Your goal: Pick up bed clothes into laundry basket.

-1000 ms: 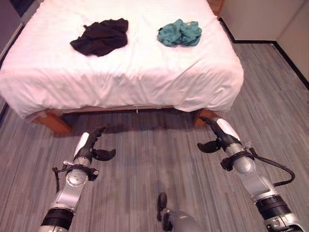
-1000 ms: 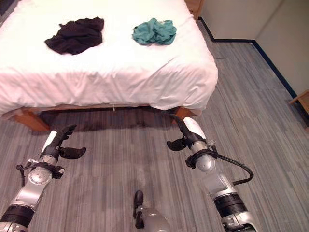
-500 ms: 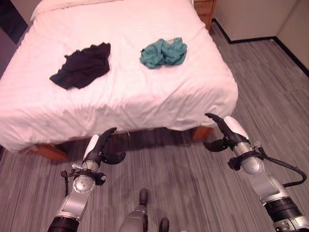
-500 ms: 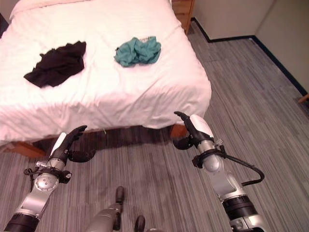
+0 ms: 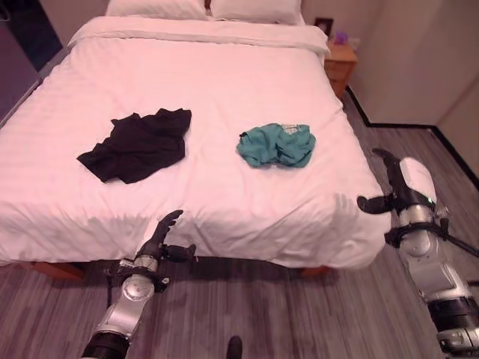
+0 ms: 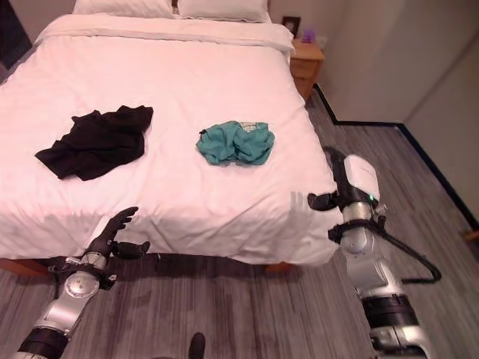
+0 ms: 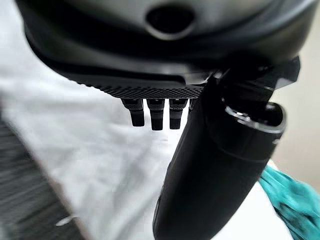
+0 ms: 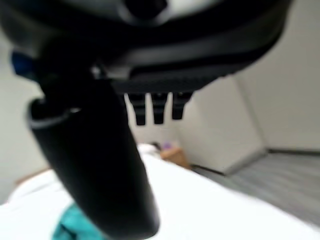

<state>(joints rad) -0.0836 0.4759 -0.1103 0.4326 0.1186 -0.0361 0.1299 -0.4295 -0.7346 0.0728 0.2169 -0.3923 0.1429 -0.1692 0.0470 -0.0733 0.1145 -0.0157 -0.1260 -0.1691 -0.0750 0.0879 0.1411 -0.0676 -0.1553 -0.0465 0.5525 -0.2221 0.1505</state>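
Left hand (image 5: 159, 241): held low at the near edge of the wide bed with white sheets (image 5: 209, 90), over the grey striped plank floor (image 5: 262, 314). Fingers (image 5: 169, 221) straight and apart, thumb set out to the side; nothing between them. Fingertips reach just up to the draped edge of the bedcover; contact not clear. Left wrist view shows white sheet past the fingers, a patch of teal at the far side.

Crumpled black garment (image 5: 138, 142): lies flat on the bed, well beyond the left fingers and a little left of them. Apart from both hands.

Crumpled teal garment (image 5: 278, 145): lies on the bed to the right of the black one, the two well apart. Beyond and to the right of the left fingers, beyond and left of the right fingers. Free of both hands. Also visible in the right wrist view (image 8: 75, 225) past the thumb.

Two white pillows (image 5: 209, 7) at the far head of the bed, side by side.

Small wooden nightstand (image 5: 340, 63) past the bed's far right corner, against the wall, with a small purple item on top.

Right hand (image 5: 400, 187): raised beside the bed's near right corner, white cover on its back. Fingers (image 5: 387, 156) straight, thumb out toward the bed; spread, holding nothing. Not touching the bedcover as far as can be seen.
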